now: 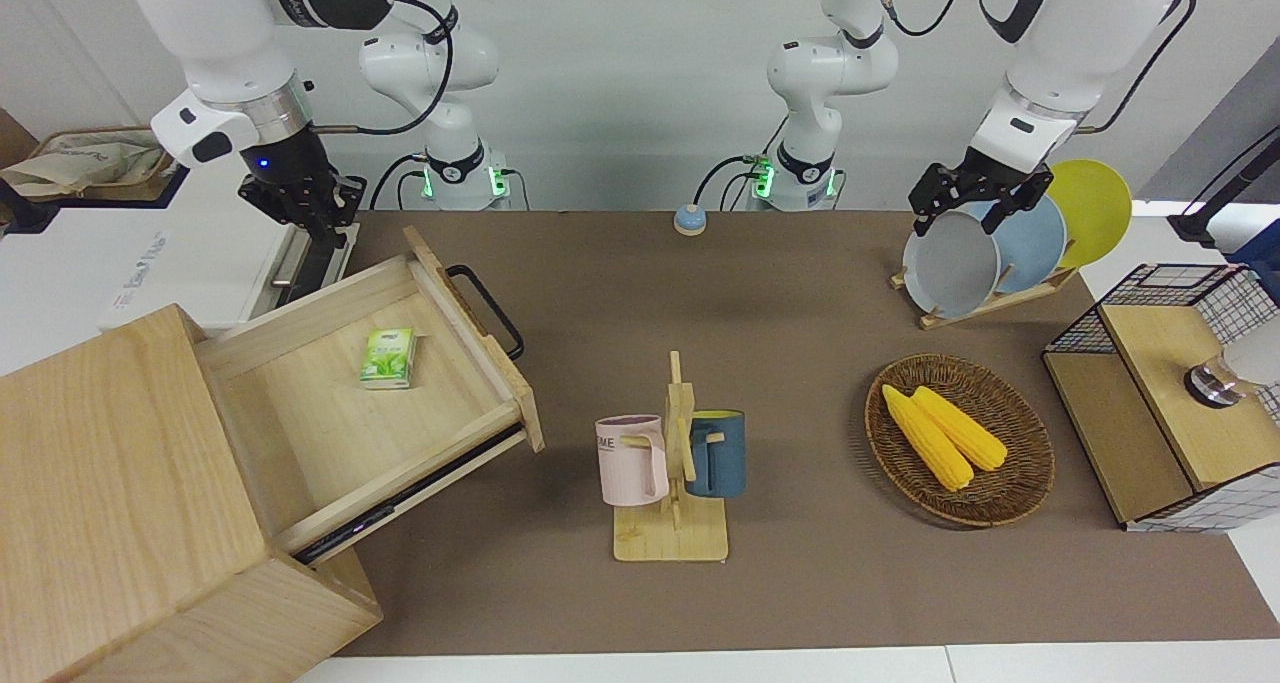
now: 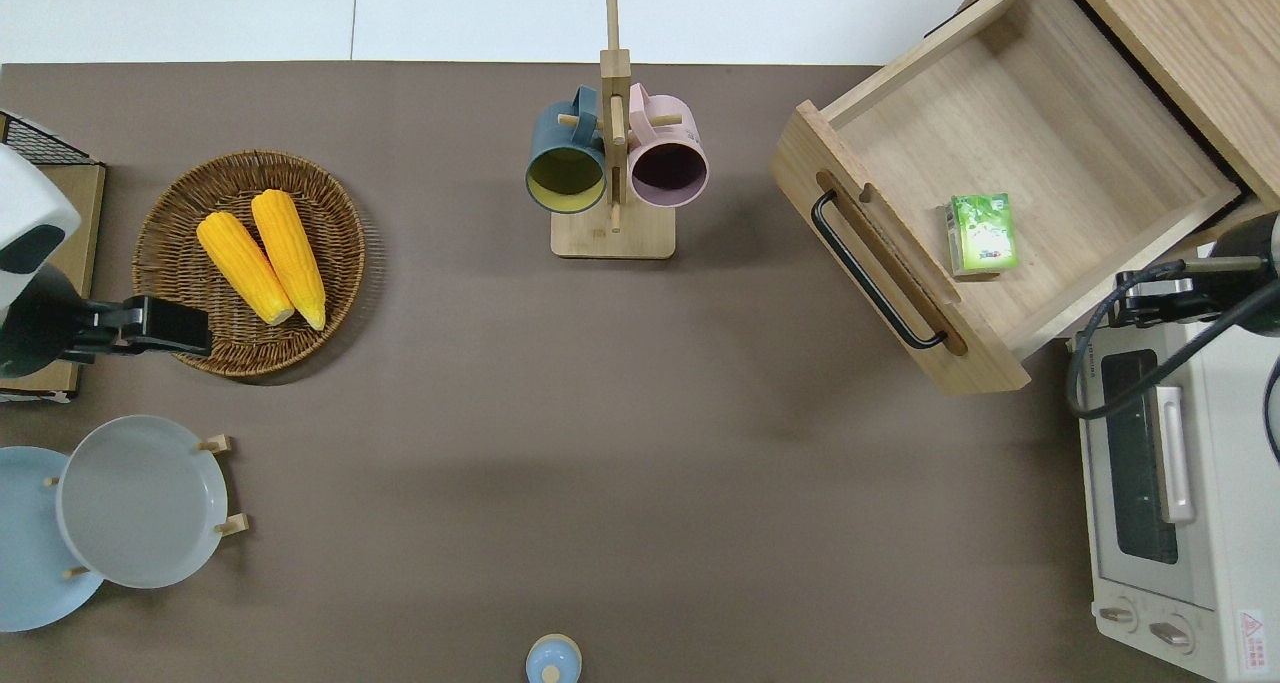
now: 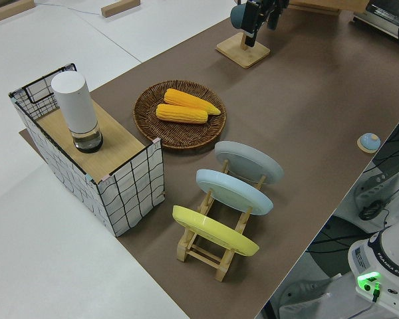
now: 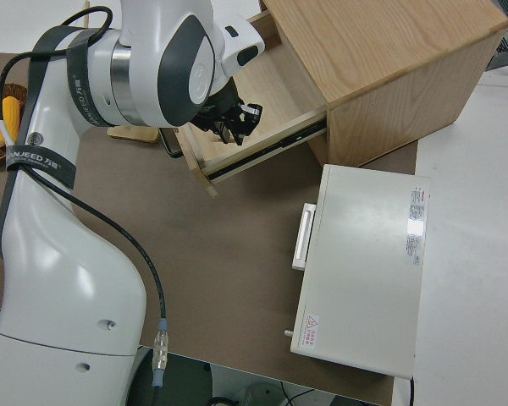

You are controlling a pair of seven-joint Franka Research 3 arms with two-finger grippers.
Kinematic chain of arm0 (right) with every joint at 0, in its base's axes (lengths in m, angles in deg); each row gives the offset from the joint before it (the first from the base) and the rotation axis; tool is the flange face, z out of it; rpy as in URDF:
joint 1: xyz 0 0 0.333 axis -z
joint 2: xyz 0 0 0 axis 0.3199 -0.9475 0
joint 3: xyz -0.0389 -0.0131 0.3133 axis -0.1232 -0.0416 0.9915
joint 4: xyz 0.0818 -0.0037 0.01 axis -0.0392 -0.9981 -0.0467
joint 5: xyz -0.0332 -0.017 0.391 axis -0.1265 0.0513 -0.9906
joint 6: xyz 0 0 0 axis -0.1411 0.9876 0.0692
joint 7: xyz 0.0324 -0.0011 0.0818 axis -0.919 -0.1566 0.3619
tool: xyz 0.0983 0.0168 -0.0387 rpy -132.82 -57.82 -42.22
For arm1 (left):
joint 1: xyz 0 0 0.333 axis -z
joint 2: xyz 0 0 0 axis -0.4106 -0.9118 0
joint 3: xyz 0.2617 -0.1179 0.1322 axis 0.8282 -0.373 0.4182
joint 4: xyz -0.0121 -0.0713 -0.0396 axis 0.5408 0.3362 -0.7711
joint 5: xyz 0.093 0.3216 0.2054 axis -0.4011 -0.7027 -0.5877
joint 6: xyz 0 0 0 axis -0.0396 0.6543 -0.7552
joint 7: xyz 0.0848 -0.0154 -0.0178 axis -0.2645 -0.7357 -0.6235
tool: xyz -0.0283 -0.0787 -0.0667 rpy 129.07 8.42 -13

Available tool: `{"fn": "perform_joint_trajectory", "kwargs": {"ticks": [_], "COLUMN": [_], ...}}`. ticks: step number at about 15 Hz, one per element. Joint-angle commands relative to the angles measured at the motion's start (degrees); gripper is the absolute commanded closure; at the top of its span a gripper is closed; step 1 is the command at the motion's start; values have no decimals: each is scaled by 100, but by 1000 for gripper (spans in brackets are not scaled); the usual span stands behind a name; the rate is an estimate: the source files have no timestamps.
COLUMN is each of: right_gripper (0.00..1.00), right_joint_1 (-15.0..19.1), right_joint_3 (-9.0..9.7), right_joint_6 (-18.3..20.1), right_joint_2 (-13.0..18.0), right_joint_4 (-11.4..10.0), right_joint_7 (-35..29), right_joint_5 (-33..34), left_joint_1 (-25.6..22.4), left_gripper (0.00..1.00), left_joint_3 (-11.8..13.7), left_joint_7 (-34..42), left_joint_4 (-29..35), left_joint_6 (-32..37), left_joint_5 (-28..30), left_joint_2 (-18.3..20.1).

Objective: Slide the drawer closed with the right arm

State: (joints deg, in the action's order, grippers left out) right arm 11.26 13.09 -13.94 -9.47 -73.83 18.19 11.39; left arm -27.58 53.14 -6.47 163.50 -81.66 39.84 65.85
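Note:
The drawer (image 1: 330, 433) stands pulled far out of the light-wood cabinet (image 1: 110, 483), at a slant, its black loop handle (image 1: 487, 310) toward the table's middle. A small green pack (image 1: 388, 357) lies in it. In the overhead view the drawer (image 2: 1050, 113), handle (image 2: 872, 270) and pack (image 2: 980, 233) all show. My right gripper (image 1: 318, 225) hangs mostly closed and empty over the microwave's corner (image 2: 1140, 298), beside the drawer's wall nearer to the robots; it touches nothing. It also shows in the right side view (image 4: 235, 125). My left gripper (image 1: 958, 213) is parked, open.
A white microwave oven (image 2: 1180, 483) stands nearer to the robots than the drawer. A mug rack (image 1: 672, 463) with two mugs stands mid-table. A basket (image 1: 1020, 493) of corn, a plate rack (image 1: 990, 243) and a wire-sided box (image 1: 1170, 393) are toward the left arm's end; a blue bell is midway along the table's edge by the robots.

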Motion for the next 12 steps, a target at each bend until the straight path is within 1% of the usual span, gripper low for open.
{"fn": "perform_joint_trajectory", "kwargs": {"ticks": [1, 5, 8, 10, 12], "right_gripper": [1000, 1000, 1000, 1000, 1000], "right_joint_1": [71, 36, -43, -69, -113], "right_joint_3": [-2, 6, 59, 103, 182], "right_joint_6": [111, 155, 392, 497, 734], "right_joint_2": [59, 94, 146, 252, 322], "right_joint_4": [21, 21, 47, 161, 354], "right_joint_7": [-39, -127, -512, -776, -1057], "right_joint_5": [-236, -236, -218, -218, -165], "left_joint_1": [35, 26, 35, 26, 26], "left_gripper": [2, 2, 5, 2, 2], "left_joint_3": [20, 21, 21, 29, 29], "left_joint_7": [43, 43, 43, 43, 43], "left_joint_4": [28, 28, 28, 28, 28], "left_joint_6": [67, 76, 67, 67, 67], "left_joint_5": [-65, -65, -65, -65, -65], "left_joint_2": [57, 57, 57, 57, 57]}}
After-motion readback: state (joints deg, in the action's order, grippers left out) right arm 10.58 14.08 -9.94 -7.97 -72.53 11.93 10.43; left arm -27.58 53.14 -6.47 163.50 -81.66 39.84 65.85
